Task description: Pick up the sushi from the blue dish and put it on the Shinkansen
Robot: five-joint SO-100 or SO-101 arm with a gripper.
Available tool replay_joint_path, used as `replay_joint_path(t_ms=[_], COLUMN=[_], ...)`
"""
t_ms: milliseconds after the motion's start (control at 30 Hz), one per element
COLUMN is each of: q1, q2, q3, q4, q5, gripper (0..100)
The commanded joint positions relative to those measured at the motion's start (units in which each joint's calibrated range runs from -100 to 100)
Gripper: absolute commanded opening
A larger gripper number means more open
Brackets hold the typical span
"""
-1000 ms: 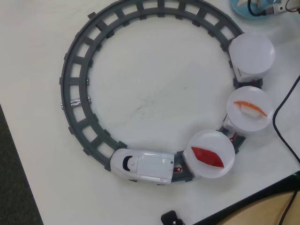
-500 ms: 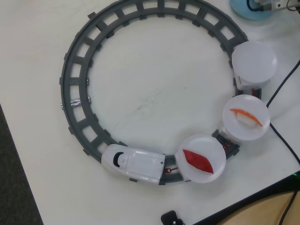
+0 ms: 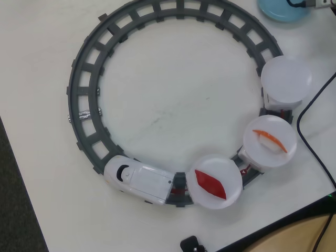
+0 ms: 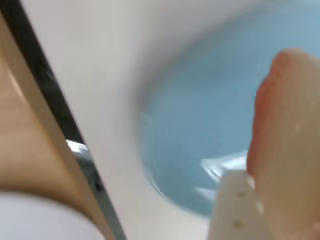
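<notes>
The sushi (image 4: 287, 135) fills the right of the blurred wrist view, a pale piece with a reddish-orange edge, close to the camera. It lies against one white finger (image 4: 239, 210) of my gripper (image 4: 265, 190), which appears shut on it; the other finger is hidden. The blue dish (image 4: 200, 125) lies below and shows at the top right edge of the overhead view (image 3: 281, 11), where a bit of the gripper (image 3: 307, 3) hangs over it. The Shinkansen (image 3: 137, 180) stands on the track at the bottom, pulling three white plates.
The first plate (image 3: 231, 167) bears a deep-red diamond piece (image 3: 210, 184), the second (image 3: 252, 149) an orange-topped piece (image 3: 270, 140), the third (image 3: 286, 80) nothing. The grey ring track (image 3: 89, 68) circles the table. A black cable (image 3: 310, 142) runs along the right. The table's edge (image 4: 75, 140) is near.
</notes>
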Motion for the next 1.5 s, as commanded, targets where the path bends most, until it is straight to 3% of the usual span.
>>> replay_joint_path(t_ms=[0, 167, 367, 633, 800, 1133, 1467], q1=[-5.3, -15.2, -32.7, -53.5, -55.5, -50.6, -52.5], q2=[-17.1, -33.9, -51.1, -59.5, -57.0, -50.4, -50.0], q3=[3.5, 21.5, 46.3, 66.4, 68.9, 68.8, 69.0], q4=[5.1, 3.5, -4.6, -10.9, -11.0, -11.0, -8.3], q5=[-0.1, 1.2, 8.7, 11.0, 11.7, 11.6, 8.8], gripper=[2, 2, 2, 2, 2, 2, 3])
